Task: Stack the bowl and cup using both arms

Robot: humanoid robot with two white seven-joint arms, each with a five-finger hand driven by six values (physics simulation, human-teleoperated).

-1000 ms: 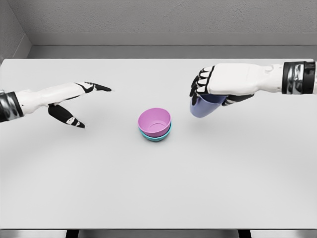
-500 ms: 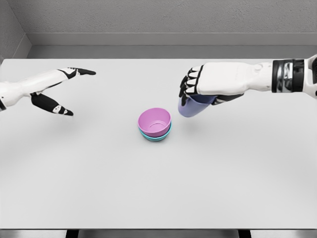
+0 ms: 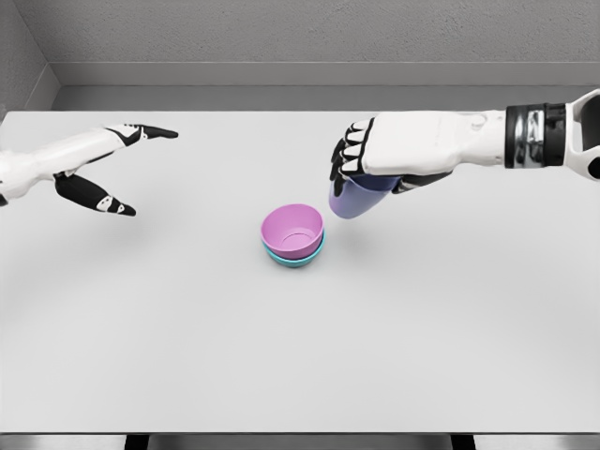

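The pink bowl (image 3: 292,231) is already nested in the teal bowl (image 3: 296,259) near the middle of the surface (image 3: 300,356), so that part can be judged done. The lilac cup (image 3: 353,198) is gripped from above in the right hand (image 3: 367,161), raised off the surface at about two o'clock from the bowls; its placement into the stack remains. The left hand (image 3: 98,178), fingers spread and empty, is seen at ten o'clock.
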